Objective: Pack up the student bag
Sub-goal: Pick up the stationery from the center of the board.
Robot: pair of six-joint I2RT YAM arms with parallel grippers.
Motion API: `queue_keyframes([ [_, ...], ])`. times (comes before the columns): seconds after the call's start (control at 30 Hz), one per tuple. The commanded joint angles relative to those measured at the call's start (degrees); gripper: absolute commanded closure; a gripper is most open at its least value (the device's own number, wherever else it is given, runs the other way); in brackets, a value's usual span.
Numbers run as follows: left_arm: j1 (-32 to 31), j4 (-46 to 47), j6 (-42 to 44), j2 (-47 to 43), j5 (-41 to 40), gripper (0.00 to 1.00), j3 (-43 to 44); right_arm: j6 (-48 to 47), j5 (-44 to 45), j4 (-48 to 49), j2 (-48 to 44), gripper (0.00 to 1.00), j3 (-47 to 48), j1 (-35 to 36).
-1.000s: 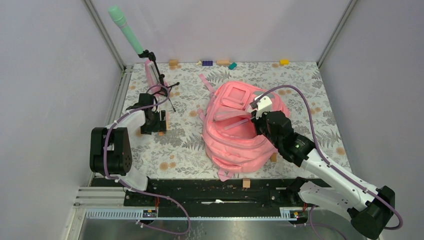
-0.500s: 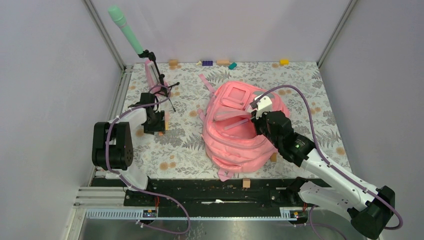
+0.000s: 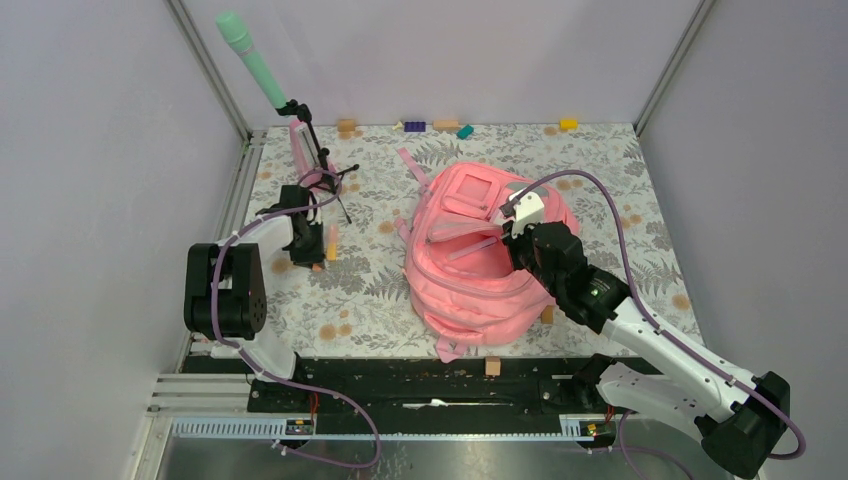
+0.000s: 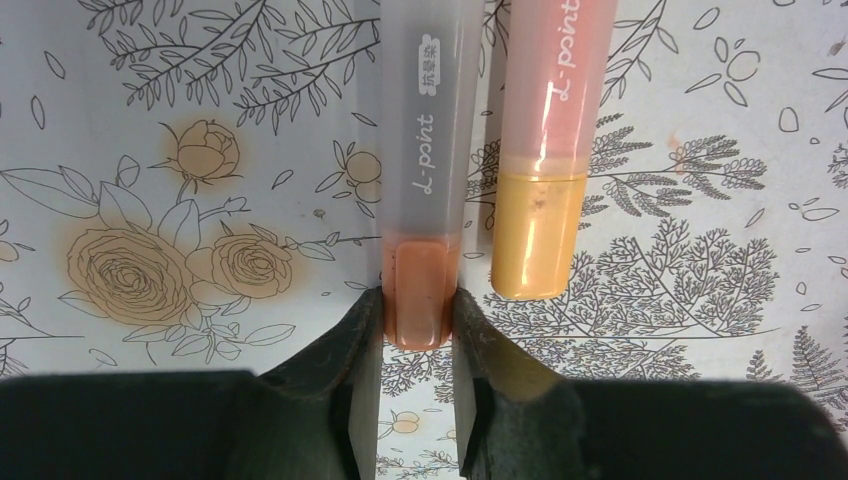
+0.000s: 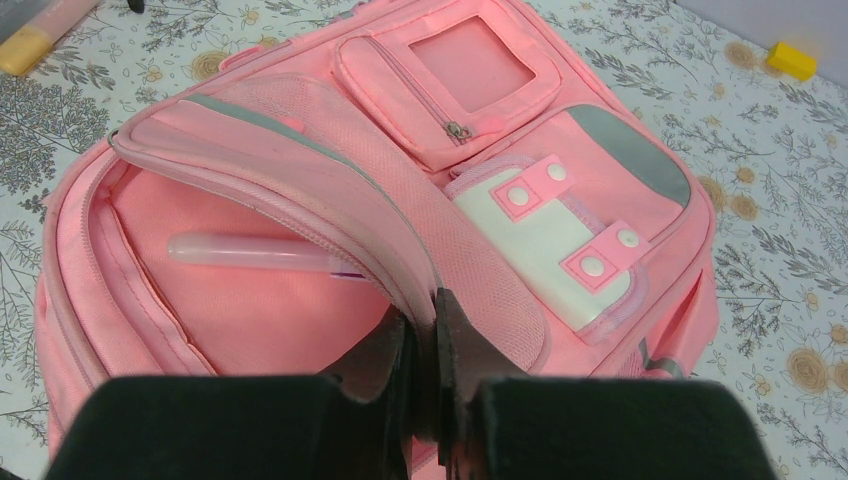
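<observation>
The student bag (image 3: pixel 470 265) is a large pink backpack lying in the middle of the mat, main compartment open; it fills the right wrist view (image 5: pixel 600 170). A pale pink pen (image 5: pixel 250 252) lies inside it. My right gripper (image 3: pixel 517 240) is shut on the edge of the bag's opening flap (image 5: pixel 330 190) and holds it up; the pinch shows in the right wrist view (image 5: pixel 425 335). My left gripper (image 3: pixel 308 245), at the left of the mat, is shut on the end of an orange marker (image 4: pixel 425 150) that lies on the mat. A second marker with a yellow end (image 4: pixel 540 230) lies just right of it.
A green microphone on a black stand (image 3: pixel 255 65) and a pink metronome (image 3: pixel 300 145) stand at the back left. Small coloured blocks (image 3: pixel 415 126) and a yellow one (image 3: pixel 568 124) line the back edge. Wooden blocks sit at the bag's right (image 3: pixel 546 315) and by the front rail (image 3: pixel 492 366).
The left arm has shifted a little and its gripper looks narrower, closed onto the orange marker. The second marker now shows beside it. The right arm and bag have not moved.
</observation>
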State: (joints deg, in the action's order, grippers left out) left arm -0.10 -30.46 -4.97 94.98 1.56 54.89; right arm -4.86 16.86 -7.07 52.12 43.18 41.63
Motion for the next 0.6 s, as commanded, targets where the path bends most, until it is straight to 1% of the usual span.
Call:
queue_keyframes([
  [0.0, 0.10, 0.75, 0.01, -2.88, 1.27, 1.00, 0.84, 0.95, 1.86, 6.54, -1.60, 1.00, 1.48, -0.26],
  [0.1, 0.10, 1.90, -0.73, -6.06, -1.15, 1.00, -0.14, 0.83, 1.95, 6.55, -1.75, 1.00, 1.47, -0.20],
  [0.17, 0.10, 4.37, -1.43, -11.76, -1.38, 1.00, -2.04, 0.77, 2.02, 6.57, -1.77, 1.00, 1.38, -0.26],
  [0.27, 0.10, 7.64, -2.49, -19.21, -1.28, 1.00, -5.05, 0.65, 2.21, 6.57, -1.77, 1.00, 1.39, -0.29],
  [0.4, -0.28, 6.96, -1.91, -24.99, 0.69, 1.00, -6.58, 0.69, 2.09, 6.55, -1.56, 1.00, 1.48, -0.25],
  [0.5, -3.01, 6.85, -0.77, -29.08, 0.66, 1.00, -7.51, 0.75, 1.90, 6.60, -1.41, 1.00, 1.47, -0.28],
  [0.57, -6.62, 7.48, 0.13, -32.13, -1.93, 1.00, -8.42, 0.74, 1.95, 6.59, -1.32, 1.00, 1.48, -0.26],
])
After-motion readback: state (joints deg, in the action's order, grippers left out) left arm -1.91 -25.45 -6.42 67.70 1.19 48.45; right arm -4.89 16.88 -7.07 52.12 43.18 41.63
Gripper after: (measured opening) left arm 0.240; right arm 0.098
